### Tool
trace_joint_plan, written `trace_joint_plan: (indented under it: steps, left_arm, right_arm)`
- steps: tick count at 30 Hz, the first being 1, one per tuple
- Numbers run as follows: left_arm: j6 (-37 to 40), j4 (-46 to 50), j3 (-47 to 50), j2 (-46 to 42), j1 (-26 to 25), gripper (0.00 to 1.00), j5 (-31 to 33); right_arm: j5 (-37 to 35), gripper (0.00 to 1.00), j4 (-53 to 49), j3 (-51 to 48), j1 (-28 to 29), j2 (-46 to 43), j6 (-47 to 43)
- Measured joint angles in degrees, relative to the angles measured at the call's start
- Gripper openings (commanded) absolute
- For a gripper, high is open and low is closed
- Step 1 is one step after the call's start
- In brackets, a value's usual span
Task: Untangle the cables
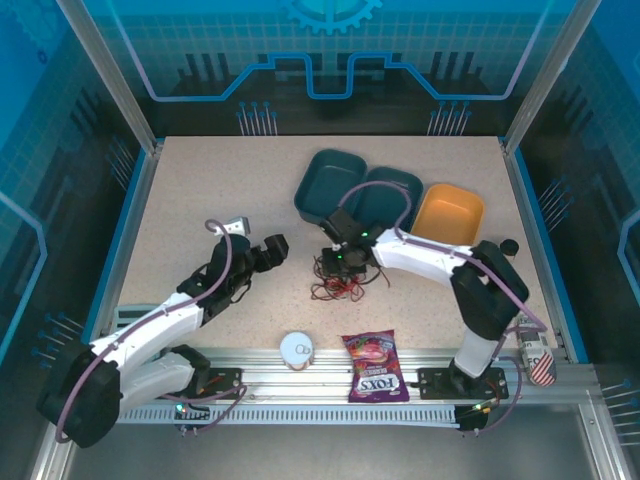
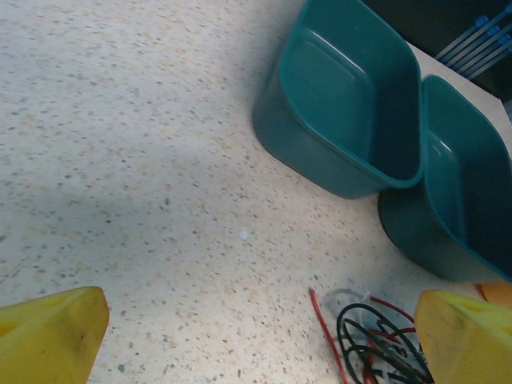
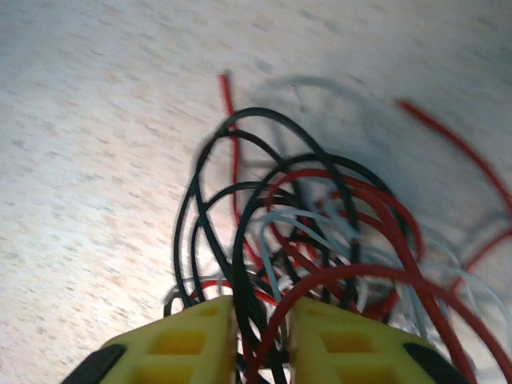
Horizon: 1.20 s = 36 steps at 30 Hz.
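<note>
The cables point(image 1: 341, 283) lie as a small red, black and pale tangle at mid-table, just in front of the teal bins. My right gripper point(image 1: 341, 259) is down on the tangle's far side. In the right wrist view its yellow fingers point(image 3: 188, 340) are nearly together, with black and red strands of the cables point(image 3: 320, 232) pinched between them. My left gripper point(image 1: 272, 250) hovers to the left of the tangle, apart from it. In the left wrist view it point(image 2: 264, 340) stands wide open over bare table, with the cables point(image 2: 376, 336) at lower right.
Two teal bins point(image 1: 330, 185) point(image 1: 395, 195) and an orange bin point(image 1: 448, 215) stand behind the tangle. A candy bag point(image 1: 372, 366) and a white tape roll point(image 1: 297, 348) lie by the front rail, and a striped can point(image 1: 541, 366) sits at front right.
</note>
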<state>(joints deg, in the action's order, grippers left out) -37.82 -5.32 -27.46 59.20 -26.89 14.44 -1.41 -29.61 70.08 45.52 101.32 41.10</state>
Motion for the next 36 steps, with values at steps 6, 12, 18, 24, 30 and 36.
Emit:
trace_joint_plan:
  steps: [6,12,18,24,30,36]
  left_arm:
    - [-3.08,3.48,0.00,-2.51,2.73,0.99,1.22]
    - [-5.25,7.23,0.00,-5.03,6.97,0.99,1.16]
    - [-5.35,8.70,-0.15,-4.20,8.61,0.99,-1.22]
    - [-5.31,8.52,-2.49,1.99,9.11,0.96,-6.51]
    - [-4.20,6.56,-6.29,10.10,9.11,0.92,-13.49]
    - [-3.37,6.29,-9.62,14.95,9.11,0.81,-15.93]
  right_arm:
    - [2.25,0.09,1.49,13.70,2.56,8.68,-1.99]
    - [3.65,0.21,1.70,22.21,2.84,12.63,-2.51]
    - [3.58,0.32,-0.48,22.32,2.86,12.59,-2.36]
    - [1.81,0.39,-1.05,16.44,2.82,7.67,-1.73]
    - [0.17,0.38,-1.01,13.31,1.64,2.89,0.26]
    - [1.40,0.34,-0.11,10.47,-1.33,3.61,2.69]
